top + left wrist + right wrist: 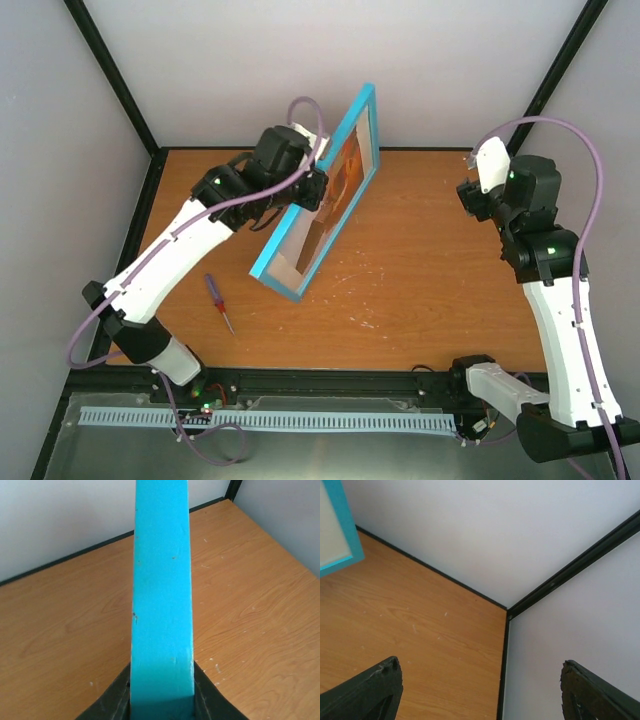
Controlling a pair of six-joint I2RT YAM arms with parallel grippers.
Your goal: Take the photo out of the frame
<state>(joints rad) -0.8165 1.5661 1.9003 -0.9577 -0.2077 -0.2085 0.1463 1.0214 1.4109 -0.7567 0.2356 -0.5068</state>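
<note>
Okay so from where I'm standing, the frame is up in the air over the left-middle of the wooden surface. Its low end looks like it's clear of the wood and its top end leans toward the back wall. The left fingers are clamped narrow on 1 long turquoise edge, about halfway up, 1 dark finger on each side of it. In the left wrist view that blue edge runs straight up out of the grip, so the hold looks pretty square.

Inside the rim there's an orange-brown patch that could be the photo. Honestly though, from the overhead view it's too small and slanted for me to tell it from a backing board.

The right fingers are spread wide with nothing between them. They're off on the right side of the surface, well apart from the frame, up near the back right corner where the 2 white walls meet. The right wrist view only catches 1 turquoise corner of the frame at its top left, with pale material inside the rim.

Other than that, a small screwdriver with a red and blue handle is lying flat on the surface. It's just left of the frame's low end, beside the left arm and not touching either.
</note>
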